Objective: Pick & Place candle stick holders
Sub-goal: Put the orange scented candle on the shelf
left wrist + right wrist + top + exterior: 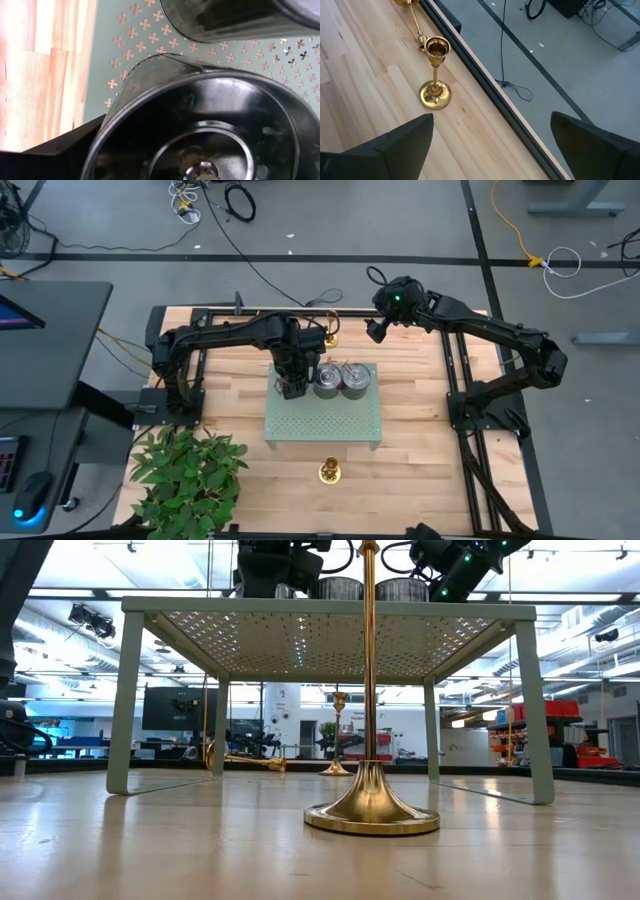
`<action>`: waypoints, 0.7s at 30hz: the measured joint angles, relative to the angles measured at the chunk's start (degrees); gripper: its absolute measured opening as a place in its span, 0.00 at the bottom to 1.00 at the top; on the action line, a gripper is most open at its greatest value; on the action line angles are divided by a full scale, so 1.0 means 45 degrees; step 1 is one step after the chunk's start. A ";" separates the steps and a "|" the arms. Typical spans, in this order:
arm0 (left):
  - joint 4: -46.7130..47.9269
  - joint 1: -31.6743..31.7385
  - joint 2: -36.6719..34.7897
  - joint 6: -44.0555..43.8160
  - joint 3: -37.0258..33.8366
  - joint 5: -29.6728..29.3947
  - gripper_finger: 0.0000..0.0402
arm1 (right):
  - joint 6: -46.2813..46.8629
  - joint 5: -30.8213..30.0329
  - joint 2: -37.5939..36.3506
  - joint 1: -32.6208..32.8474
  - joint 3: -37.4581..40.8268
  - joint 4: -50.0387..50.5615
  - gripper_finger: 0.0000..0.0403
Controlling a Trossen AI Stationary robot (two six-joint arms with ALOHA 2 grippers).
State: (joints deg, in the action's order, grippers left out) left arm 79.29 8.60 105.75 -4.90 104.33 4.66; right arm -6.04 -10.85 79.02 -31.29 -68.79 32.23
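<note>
One gold candle stick holder [330, 471] stands upright on its round base near the table's front edge, in front of the green perforated stand [320, 425]. A second [435, 75] stands upright by the far edge. A third [412, 15] lies on its side just left of it. My right gripper [492, 147] hangs open above the far edge, slanting down, with nothing between its fingers; the upright holder is ahead of them. My left gripper [292, 387] points straight down over the stand's far left part, open, close above a dark round tin [200, 125]. My left gripper stands over the dark tin's open mouth, one finger [50, 155] outside the tin's wall. Whether it touches the tin I cannot tell, because the tin fills the wrist view and the arm hides it from above.
Two metal tins [328, 379] [355, 378] stand on the stand right of my left gripper. A potted plant [190, 475] sits at the near left corner. A black rail [470, 65] runs along the far edge. Bare wood lies on both sides of the stand.
</note>
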 joint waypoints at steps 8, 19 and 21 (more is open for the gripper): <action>0.0039 0.0000 0.0000 0.0000 0.0000 0.0012 1.00 | -0.0005 0.0000 0.0000 -0.0003 0.0000 -0.0005 0.99; 0.0377 0.0000 0.0000 -0.0009 0.0000 0.0036 1.00 | -0.0003 0.0005 0.0005 0.0000 0.0000 -0.0002 0.99; 0.0402 0.0000 0.0000 0.0019 -0.0005 0.0039 1.00 | -0.0003 0.0005 0.0005 0.0000 0.0000 0.0000 0.99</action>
State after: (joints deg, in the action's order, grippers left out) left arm 81.09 8.60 105.75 -4.81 104.31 4.83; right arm -6.06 -10.83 79.05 -31.29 -68.79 32.23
